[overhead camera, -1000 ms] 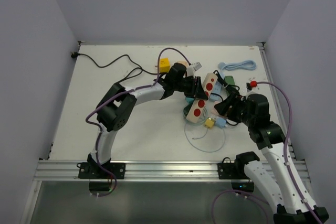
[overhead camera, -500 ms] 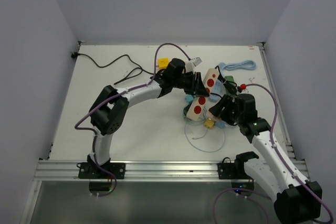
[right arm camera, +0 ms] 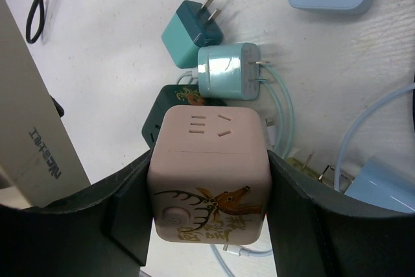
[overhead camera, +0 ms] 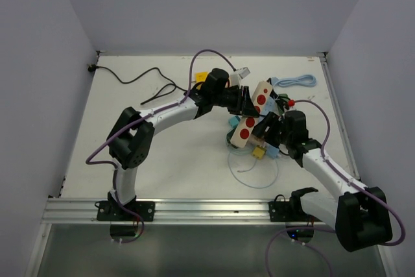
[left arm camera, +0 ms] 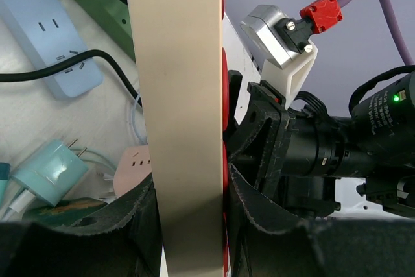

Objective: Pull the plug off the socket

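My left gripper (left arm camera: 191, 215) is shut on a long beige power strip (left arm camera: 178, 95) with red dots (overhead camera: 260, 98) and holds it raised and tilted above the clutter. My right gripper (right arm camera: 209, 183) is shut on a pink cube adapter (right arm camera: 207, 173) with a deer picture, close beside the beige strip (right arm camera: 39, 141). The cube also shows in the left wrist view (left arm camera: 133, 159). The dark green power strip (left arm camera: 97, 1) lies on the table behind the beige strip, mostly hidden in the top view. No gripper touches it.
A light blue strip (left arm camera: 48, 37) lies beside the green one. Two teal plugs (right arm camera: 191, 34) (right arm camera: 227, 72), a dark green cube (right arm camera: 185, 98) and thin cables lie under the pink cube. A black cable (overhead camera: 142, 79), yellow cube (overhead camera: 201, 77) and blue cable coil (overhead camera: 293, 81) lie at the back.
My right gripper has moved down and slightly left, up against the beige strip. My left gripper has lifted the beige strip higher.
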{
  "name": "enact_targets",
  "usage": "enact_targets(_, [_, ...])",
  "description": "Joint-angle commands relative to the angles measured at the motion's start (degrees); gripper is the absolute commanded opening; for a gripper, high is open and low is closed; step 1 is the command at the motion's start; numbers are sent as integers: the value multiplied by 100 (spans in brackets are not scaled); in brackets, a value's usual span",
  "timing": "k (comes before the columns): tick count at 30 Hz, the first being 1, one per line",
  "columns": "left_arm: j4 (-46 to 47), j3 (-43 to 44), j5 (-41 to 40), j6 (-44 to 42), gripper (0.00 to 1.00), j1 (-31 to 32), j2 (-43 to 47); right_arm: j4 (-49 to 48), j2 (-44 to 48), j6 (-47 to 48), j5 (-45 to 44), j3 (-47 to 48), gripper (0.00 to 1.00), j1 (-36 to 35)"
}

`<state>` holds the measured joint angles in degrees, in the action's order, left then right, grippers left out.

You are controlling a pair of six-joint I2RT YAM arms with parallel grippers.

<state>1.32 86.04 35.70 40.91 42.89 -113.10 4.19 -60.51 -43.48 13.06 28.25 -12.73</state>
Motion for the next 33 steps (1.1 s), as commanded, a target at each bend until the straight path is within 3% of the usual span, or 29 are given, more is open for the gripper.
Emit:
enact_targets(1, [413, 282, 112, -109, 0, 35, 385, -682, -48, -82, 285, -30, 52, 16])
enact_targets(10, [413, 282, 139, -135, 0, 61, 350, 125, 215, 138, 57, 189, 80, 25])
enact_targets(13, [421, 291, 139, -118, 0, 61, 359, 432, 408, 191, -58, 260, 85, 86])
enact_targets(23, [676, 185, 77, 154, 0, 61, 297, 1989, 1541, 516, -533, 638, 75, 429])
enact_targets(27, [931, 27, -98, 505, 0, 79, 245, 1648, 2104, 657, 124, 515, 70, 412])
enact_targets(33, [1221, 123, -239, 849, 0, 175, 60, 1463, 2281, 745, 1092, 655, 74, 386])
